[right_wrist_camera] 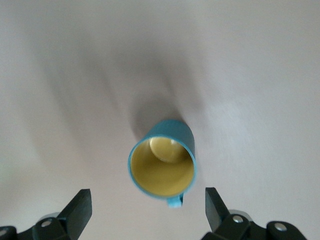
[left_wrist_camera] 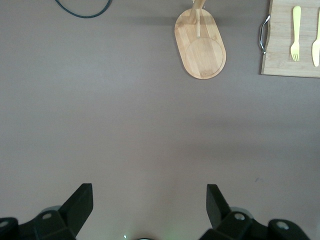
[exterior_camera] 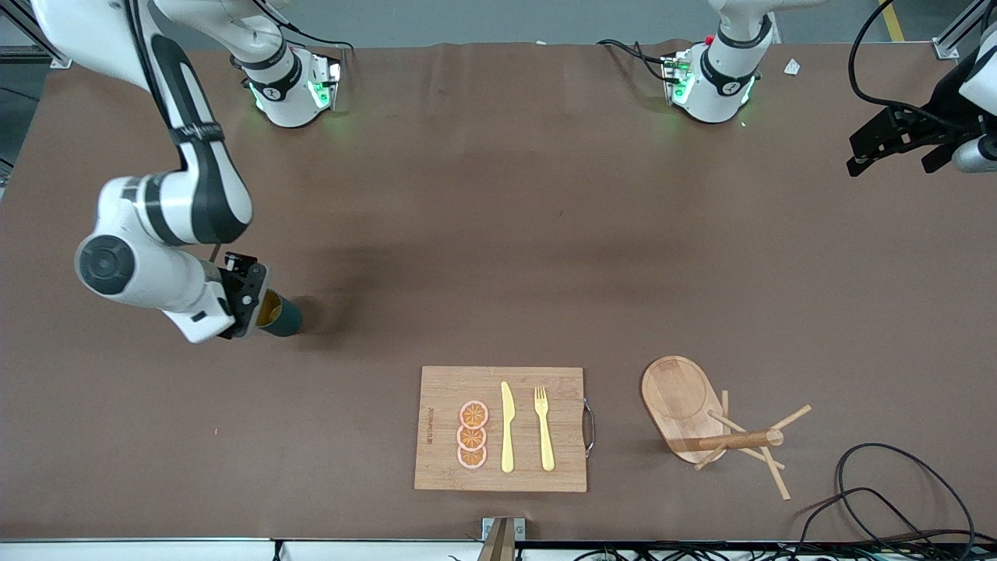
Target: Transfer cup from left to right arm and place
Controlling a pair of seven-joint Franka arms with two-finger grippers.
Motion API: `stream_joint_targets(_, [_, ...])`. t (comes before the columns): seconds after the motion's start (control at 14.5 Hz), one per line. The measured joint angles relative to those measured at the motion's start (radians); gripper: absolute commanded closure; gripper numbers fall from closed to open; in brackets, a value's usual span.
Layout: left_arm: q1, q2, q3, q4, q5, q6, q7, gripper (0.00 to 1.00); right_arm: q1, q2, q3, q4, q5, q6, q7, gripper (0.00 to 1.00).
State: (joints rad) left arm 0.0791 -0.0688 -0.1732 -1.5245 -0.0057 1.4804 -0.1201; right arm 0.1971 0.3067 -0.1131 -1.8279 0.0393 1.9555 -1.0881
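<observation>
**One cup down at the right arm's end, both end effectors released**

Brown covering runs across the whole counter (exterior_camera: 498,234), with two robot bases along its top edge in the front view. One cup (exterior_camera: 280,314) stands upright on the counter toward the right arm's end, teal outside and yellowish inside; the right wrist view shows it (right_wrist_camera: 162,161) between the spread fingers with clear gaps on both sides, its single handle pointing toward the bottom of the picture. The right end effector (exterior_camera: 248,300) sits just over the cup, fingers parted and touching nothing.

The left end effector (exterior_camera: 903,148) hangs over the left arm's end of the counter, waiting, its two fingers (left_wrist_camera: 80,202) wide apart with nothing between them.

Nearer to the front camera lies one wooden cutting board (exterior_camera: 444,389) with a metal handle at one side. On it are three orange slices (exterior_camera: 473,435) in a column, one yellow knife (exterior_camera: 507,427) and one yellow fork (exterior_camera: 544,428), side by side. Beside the board, toward the left arm's end, one wooden mug rack (exterior_camera: 685,405) stands upright on its oval base, pegs sticking out. One black cable (exterior_camera: 896,499) loops at the counter's corner nearby.
</observation>
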Motion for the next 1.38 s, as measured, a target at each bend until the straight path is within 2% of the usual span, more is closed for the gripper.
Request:
stream_joint_targets(0.21, [0.0,0.012,0.0,0.007,0.006,-0.004,0.0,0.0,-0.03,-0.055,-0.004,0.021,0.0,-0.047,0.251,0.0])
stream_joint_targets(0.62, [0.0,0.0,-0.016,-0.001,0.006,-0.044,-0.003,0.0,-0.146,-0.075,-0.008,0.09,0.012,-0.142,0.435,0.0])
stream_joint_targets(1.04, [0.0,-0.01,-0.021,-0.02,0.006,-0.035,-0.003,0.0,-0.155,-0.077,-0.006,0.256,0.011,-0.327,0.873,0.0])
stream_joint_targets(1.24, [0.0,-0.023,-0.022,-0.047,0.006,-0.003,-0.003,0.0,-0.181,-0.079,-0.008,0.34,0.001,-0.395,0.957,0.0])
stream_joint_targets(1.38, [0.0,-0.035,-0.022,-0.063,0.006,0.009,-0.003,0.0,-0.196,-0.079,-0.008,0.385,-0.04,-0.433,0.961,0.0])
